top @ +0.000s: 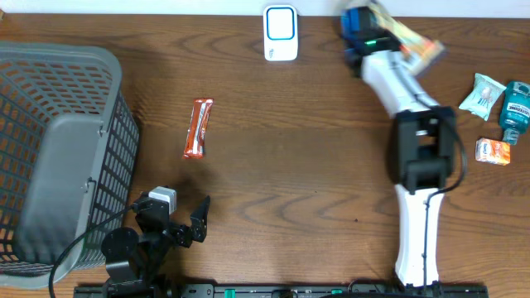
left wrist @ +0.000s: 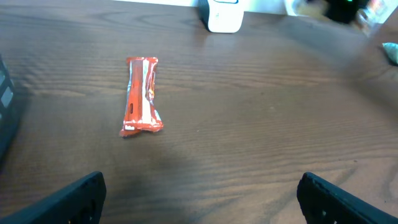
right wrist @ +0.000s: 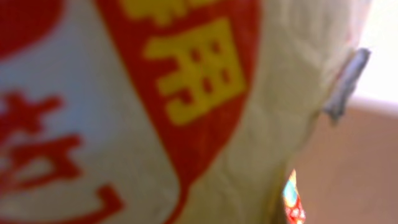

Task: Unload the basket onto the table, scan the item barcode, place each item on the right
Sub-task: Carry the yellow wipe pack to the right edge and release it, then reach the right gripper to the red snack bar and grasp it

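Dark wood-grain tabletop fills much of the overhead and left wrist views, with a pale strip along its far edge. At that far edge the right gripper is clamped shut on a snack packet, held just right of the white scanner and apart from it. From overhead the packet is blurred; its long axis runs from the jaws out to the right and slightly back toward the robot's base. The right wrist view is filled by its cream wrapper with red and yellow printing, too close to read. The left gripper sits near the front left with its jaws spread wide and nothing between them. Ahead of it lies a red snack bar, its length running roughly front to back. Further left stands a grey mesh basket, its inside showing only its grey floor. Along the right edge rest a teal pouch, a teal bottle and a small orange box, close together.
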